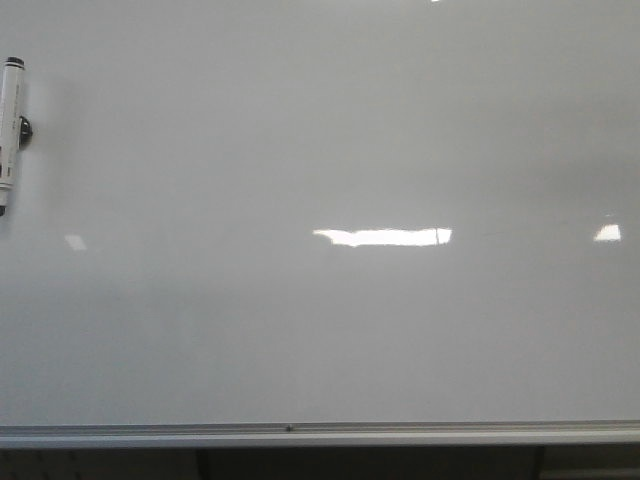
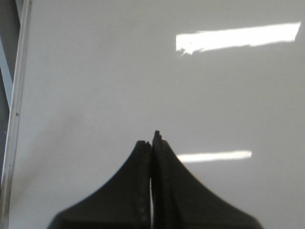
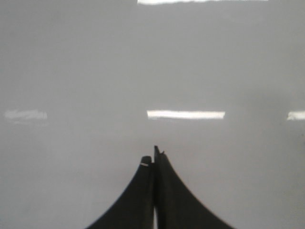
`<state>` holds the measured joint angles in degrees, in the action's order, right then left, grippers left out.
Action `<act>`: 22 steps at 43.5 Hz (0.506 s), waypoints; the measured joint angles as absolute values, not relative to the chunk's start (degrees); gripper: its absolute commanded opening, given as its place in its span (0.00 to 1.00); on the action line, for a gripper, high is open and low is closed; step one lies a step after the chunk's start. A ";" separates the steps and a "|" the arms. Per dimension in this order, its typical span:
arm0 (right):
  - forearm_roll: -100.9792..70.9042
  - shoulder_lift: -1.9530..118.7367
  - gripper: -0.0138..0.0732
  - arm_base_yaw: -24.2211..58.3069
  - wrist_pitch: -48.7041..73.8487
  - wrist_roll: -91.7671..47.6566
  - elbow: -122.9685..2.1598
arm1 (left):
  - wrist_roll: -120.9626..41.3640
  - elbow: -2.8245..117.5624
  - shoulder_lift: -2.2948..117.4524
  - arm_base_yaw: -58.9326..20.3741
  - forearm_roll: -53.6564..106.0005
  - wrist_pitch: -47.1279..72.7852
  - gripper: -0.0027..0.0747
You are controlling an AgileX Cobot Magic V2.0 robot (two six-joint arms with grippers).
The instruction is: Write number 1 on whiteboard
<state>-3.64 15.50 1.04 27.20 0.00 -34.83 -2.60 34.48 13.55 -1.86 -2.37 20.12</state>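
A white marker (image 1: 11, 135) with a black cap hangs at the whiteboard (image 1: 320, 330)'s left edge, partly cut off. No number 1 is legible among the glare. Left gripper (image 2: 151, 138) and right gripper (image 3: 152, 157) are both pressed together, empty, facing the board.

The whiteboard (image 1: 320, 150) is cut off by the top, left and right edges of the front view; only its bottom rail (image 1: 320, 433) is seen whole across. A marker (image 1: 11, 135) at the board's left edge is partly cropped, and its lower tip is too small to be made out. No stroke can be told apart from the glare. In both wrist views the end effector bases are cropped, and the right wrist view is blurred.
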 measured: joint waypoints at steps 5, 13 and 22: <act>-3.64 20.59 0.08 1.04 33.51 0.00 -38.03 | -2.60 35.61 17.61 -1.86 -2.37 23.93 0.01; -3.64 27.55 0.08 1.04 39.94 0.00 -38.77 | -2.60 35.45 22.55 -1.86 -2.37 28.50 0.01; -3.64 32.63 0.08 1.04 40.26 0.00 -38.77 | -2.60 35.45 26.25 -1.86 -2.37 33.19 0.01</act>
